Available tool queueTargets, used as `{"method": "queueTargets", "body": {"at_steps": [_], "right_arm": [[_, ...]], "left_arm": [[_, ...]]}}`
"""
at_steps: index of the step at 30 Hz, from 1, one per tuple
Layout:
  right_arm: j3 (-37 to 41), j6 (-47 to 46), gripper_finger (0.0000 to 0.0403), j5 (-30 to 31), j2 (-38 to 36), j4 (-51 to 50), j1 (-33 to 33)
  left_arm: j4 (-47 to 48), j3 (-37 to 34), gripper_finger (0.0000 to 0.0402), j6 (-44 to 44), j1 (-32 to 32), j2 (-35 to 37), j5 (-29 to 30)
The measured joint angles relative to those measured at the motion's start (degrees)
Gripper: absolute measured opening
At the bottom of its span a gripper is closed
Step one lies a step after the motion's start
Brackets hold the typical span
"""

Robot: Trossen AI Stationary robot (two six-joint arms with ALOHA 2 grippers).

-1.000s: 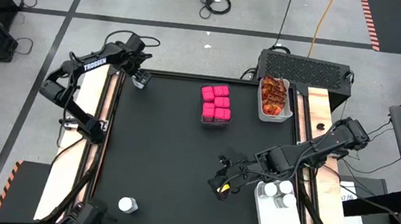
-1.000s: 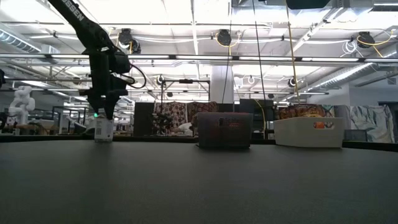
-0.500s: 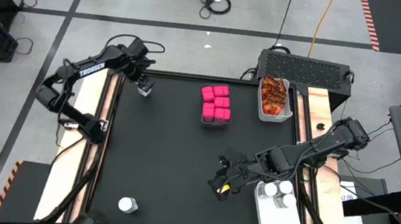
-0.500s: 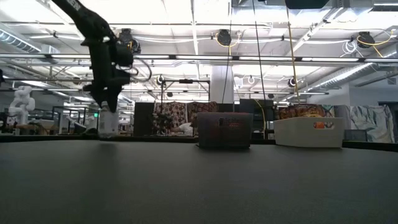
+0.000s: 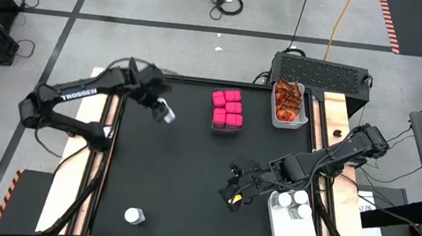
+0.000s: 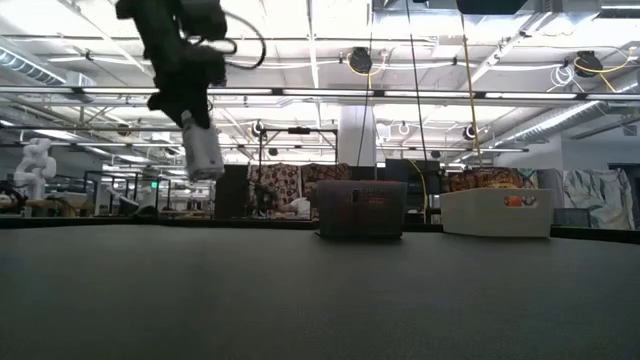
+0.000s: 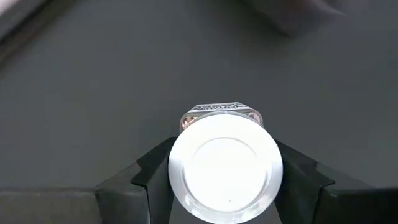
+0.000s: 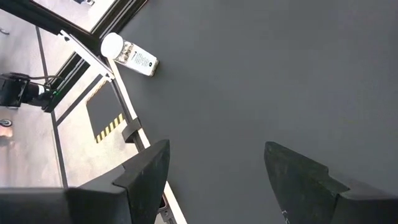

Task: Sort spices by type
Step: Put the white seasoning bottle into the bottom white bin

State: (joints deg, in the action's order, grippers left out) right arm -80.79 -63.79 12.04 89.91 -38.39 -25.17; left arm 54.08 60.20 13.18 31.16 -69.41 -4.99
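Left end effector [image 5: 166,114] clamps a jar [image 7: 225,164] by its sides, lifted above the table [image 5: 173,177], left of the pink packs [image 5: 228,109].

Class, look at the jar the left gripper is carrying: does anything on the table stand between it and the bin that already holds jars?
Only the right gripper: it hangs open just left of the bin, near the straight line from the jar in the left gripper. The pink packs lie off that line.
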Motion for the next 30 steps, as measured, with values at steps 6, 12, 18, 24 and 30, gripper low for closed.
{"method": "queueTargets", "body": {"at_steps": [6,12,18,24,30], "right_arm": [[0.0,0.0,0.0256,3.6,0.0,0.1,0.0],[0.0,0.0,0.0256,4.8,0.0,0.5,0.0],[0.0,-0.1,0.0256,7.5,0.0,0.7,0.0],[0.0,-0.2,0.0256,7.6,0.3,2.3,0.0],[0.0,0.0,0.0256,7.1,2.3,3.9,-0.1]], "left_arm": [[-3.9,0.0,0.0208,8.5,-16.3,-0.7,2.1],[-10.4,0.0,0.0208,12.5,-29.8,-5.1,4.0],[-17.1,0.0,0.0208,13.5,-39.5,-11.8,5.1],[-22.1,0.0,0.0208,13.5,-44.4,-17.4,5.4],[-22.2,0.0,0.0208,13.6,-46.8,-19.9,5.3]]}}
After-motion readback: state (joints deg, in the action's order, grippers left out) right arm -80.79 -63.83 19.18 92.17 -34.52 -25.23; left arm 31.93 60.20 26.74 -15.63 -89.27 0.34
